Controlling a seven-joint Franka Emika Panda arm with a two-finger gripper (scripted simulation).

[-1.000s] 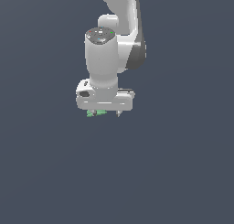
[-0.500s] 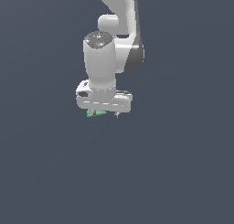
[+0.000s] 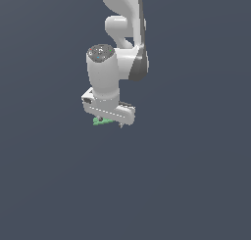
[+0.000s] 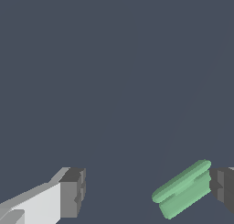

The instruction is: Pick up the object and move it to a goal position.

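The object (image 3: 100,122) is a small light-green piece made of two short rounded bars. In the exterior view it sticks out under the white gripper (image 3: 111,123), on the exterior view's left. In the wrist view the object (image 4: 183,189) lies between the two grey fingertips, tilted, with one end against one fingertip (image 4: 223,187). The other fingertip (image 4: 73,192) is far from it, with a wide gap. The gripper (image 4: 148,191) is open, and its fingers do not clamp the piece. No goal marker shows in either view.
A plain dark grey-blue surface fills both views. The white arm (image 3: 122,33) rises above the gripper toward the top of the exterior view. No other objects or edges show.
The arm's wrist and upper links have shifted a little lower and turned slightly. The gripper and the green piece stay at nearly the same spot.
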